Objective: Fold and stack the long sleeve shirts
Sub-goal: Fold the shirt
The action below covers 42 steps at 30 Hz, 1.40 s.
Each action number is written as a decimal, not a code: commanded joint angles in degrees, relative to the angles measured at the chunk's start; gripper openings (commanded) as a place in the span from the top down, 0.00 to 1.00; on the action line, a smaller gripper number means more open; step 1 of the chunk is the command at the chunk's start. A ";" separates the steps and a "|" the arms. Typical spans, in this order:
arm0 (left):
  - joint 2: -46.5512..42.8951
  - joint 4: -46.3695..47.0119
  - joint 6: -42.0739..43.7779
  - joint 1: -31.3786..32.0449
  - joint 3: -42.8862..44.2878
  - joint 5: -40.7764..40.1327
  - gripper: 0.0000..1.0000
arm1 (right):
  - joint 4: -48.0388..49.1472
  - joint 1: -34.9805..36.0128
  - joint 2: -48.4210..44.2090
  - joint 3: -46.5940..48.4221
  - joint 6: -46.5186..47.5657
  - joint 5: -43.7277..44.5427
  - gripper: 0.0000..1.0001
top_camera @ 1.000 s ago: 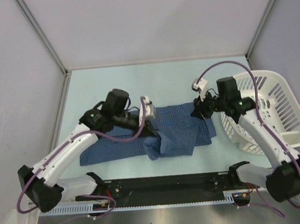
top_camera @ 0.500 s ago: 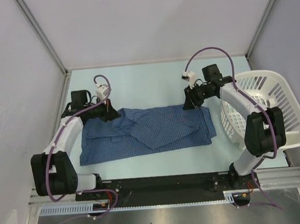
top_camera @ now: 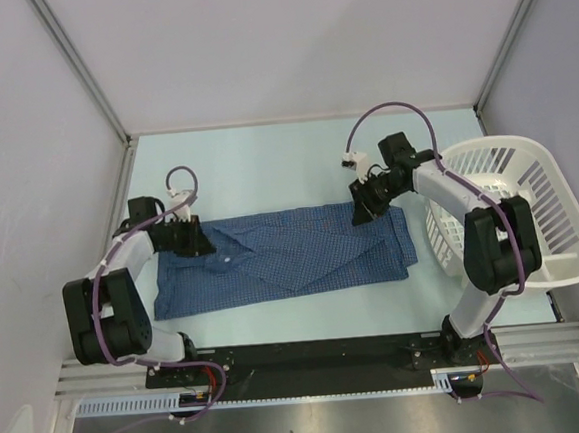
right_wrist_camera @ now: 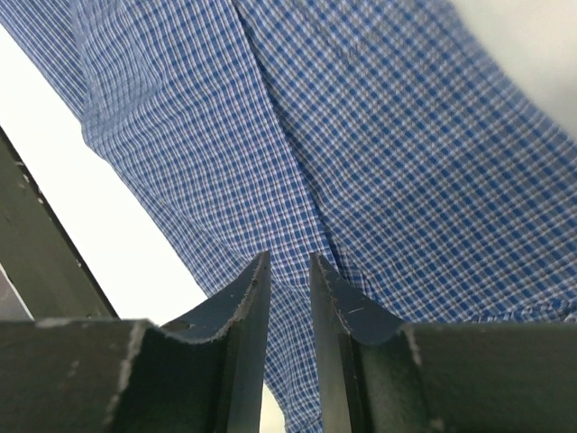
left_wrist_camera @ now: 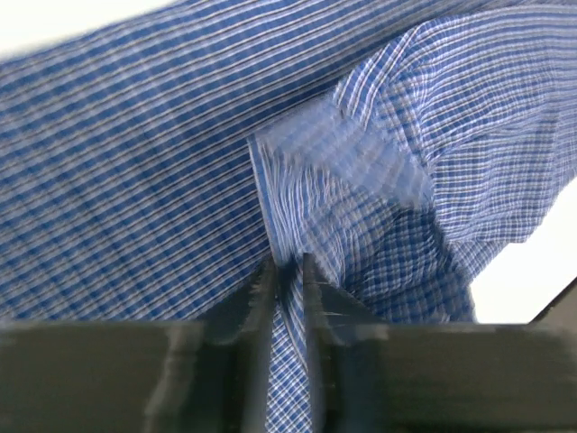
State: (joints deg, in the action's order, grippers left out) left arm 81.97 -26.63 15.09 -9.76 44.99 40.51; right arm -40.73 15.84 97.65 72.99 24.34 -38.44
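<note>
One medium-blue checked long sleeve shirt (top_camera: 293, 256) lies spread flat across the middle of the table, with a fold running diagonally over it. My left gripper (top_camera: 193, 239) is at the shirt's far left corner, starting to open just above its cloth (left_wrist_camera: 288, 271). My right gripper (top_camera: 362, 209) is at the shirt's far right edge, its jaws nearly together with nothing between them. In both wrist views the checked cloth fills most of the frame.
A white slatted laundry basket (top_camera: 530, 208) stands at the right edge of the table, close behind my right arm. Light table surface (top_camera: 266, 168) lies beyond the shirt. A black rail (top_camera: 320, 354) runs along the near edge.
The left gripper has pulled outward and down along the shirt's far edge, and the right one has moved down. The bunched cloth has been drawn out and now lies flatter and wider on the table.
</note>
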 commanded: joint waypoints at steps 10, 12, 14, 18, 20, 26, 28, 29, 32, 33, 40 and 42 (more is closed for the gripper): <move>2.75 -18.36 29.80 -2.90 17.66 -1.14 0.06 | -8.22 -2.39 2.11 7.61 0.27 7.05 0.65; 4.85 -19.77 34.20 -2.55 21.95 1.05 0.04 | -8.23 -1.78 2.63 7.78 -0.08 10.37 0.64; 6.96 -22.58 38.42 -1.32 25.04 1.59 0.04 | -6.48 -1.51 3.42 8.13 -0.78 13.55 0.64; 12.33 -25.40 44.84 5.78 29.88 -3.22 0.01 | -4.01 -1.60 7.72 13.38 -1.75 20.57 0.63; 14.17 -24.96 47.74 7.38 30.33 -3.60 0.01 | -5.40 -1.60 11.75 16.73 -1.66 24.26 0.63; 22.16 -23.20 46.79 11.78 35.51 -5.09 0.05 | -6.21 -2.04 17.49 22.02 -0.35 25.00 0.62; 24.10 -23.29 45.65 12.66 37.79 -6.23 0.06 | -5.33 -1.60 18.45 22.37 2.28 23.68 0.60; 25.68 -23.29 45.47 12.75 38.41 -6.41 0.06 | -4.98 -1.08 18.81 22.54 3.34 22.63 0.58; 27.27 -23.29 45.55 12.75 39.82 -8.51 0.07 | -5.23 -0.19 21.18 23.86 7.12 23.23 0.55; 27.62 -23.20 45.38 12.66 40.34 -9.13 0.07 | -5.41 -0.19 22.75 24.65 7.65 23.49 0.54; 27.80 -23.20 45.64 11.17 40.17 -9.84 0.07 | -7.26 -0.19 26.71 27.82 12.22 26.83 0.54; 27.80 -23.20 45.55 10.38 39.91 -9.31 0.07 | -7.26 0.07 27.07 28.34 13.01 27.27 0.54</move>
State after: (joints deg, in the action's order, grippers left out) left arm 109.84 -49.87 59.20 2.20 83.07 30.33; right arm -47.29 15.59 123.81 98.41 33.69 -13.56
